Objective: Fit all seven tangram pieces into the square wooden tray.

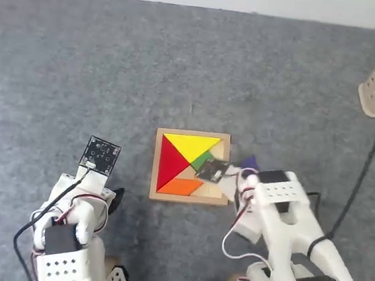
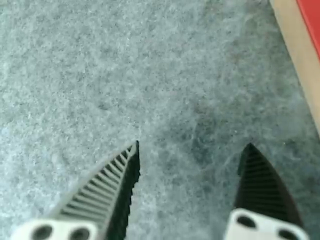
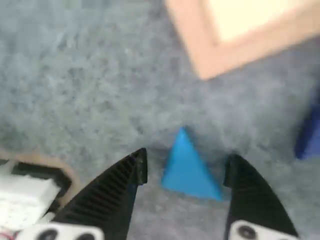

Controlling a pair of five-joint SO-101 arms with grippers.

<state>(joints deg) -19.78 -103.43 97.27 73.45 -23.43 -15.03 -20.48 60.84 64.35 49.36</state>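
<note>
Four pieces are in the square wooden tray (image 1: 187,199): yellow triangle (image 1: 190,146), red triangle (image 1: 169,162), green piece (image 1: 202,160), orange piece (image 1: 181,187). Right pincer (image 3: 187,155) is wide open with nothing in its grip, astride a small light-blue triangle (image 3: 189,170) lying flat on the grey bench (image 3: 75,75) just off the tray's corner; the apex points away from the wrist toward that corner, long axis roughly in line with the fingers, with a dark blue piece (image 3: 307,132) nearby. Left pincer (image 2: 192,145) is also wide open and empty, over the bench beside the tray's edge.
</note>
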